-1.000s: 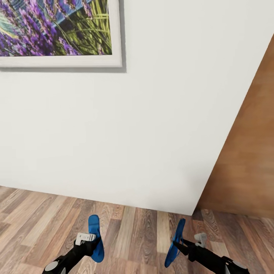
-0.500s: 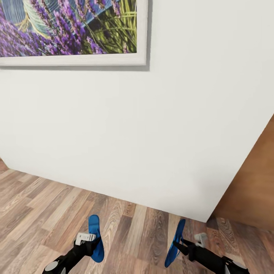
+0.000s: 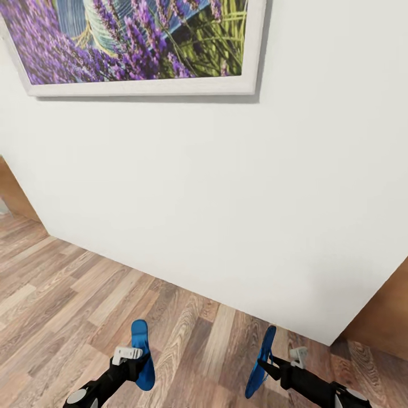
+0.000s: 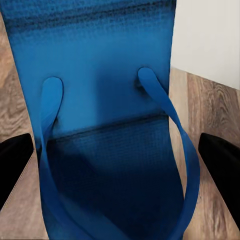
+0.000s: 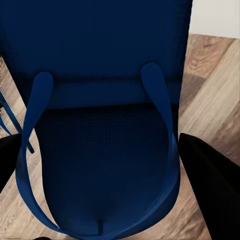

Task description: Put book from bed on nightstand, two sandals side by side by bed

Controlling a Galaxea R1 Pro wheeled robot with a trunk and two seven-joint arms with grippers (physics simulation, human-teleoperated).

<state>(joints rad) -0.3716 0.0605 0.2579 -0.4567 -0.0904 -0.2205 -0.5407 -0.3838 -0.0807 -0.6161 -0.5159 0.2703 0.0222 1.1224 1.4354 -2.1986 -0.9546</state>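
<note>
Two held sandals [image 3: 141,354] [image 3: 260,362], white wall [image 3: 226,198]

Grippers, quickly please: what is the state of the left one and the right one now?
Left gripper: closed on a blue sandal.
Right gripper: closed on the other blue sandal.

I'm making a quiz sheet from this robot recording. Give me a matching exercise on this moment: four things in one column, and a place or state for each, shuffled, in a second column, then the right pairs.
Column one:
1. left gripper
2. right gripper
3. lavender picture
4. wood-plank floor

Column two:
A. hangs on the white wall
B. holds the sandal seen nearly edge-on in the head view
C. runs along the foot of the wall
D. holds the sandal showing its broad face in the head view

Pairs: 1-D, 2-B, 3-A, 4-C
</note>
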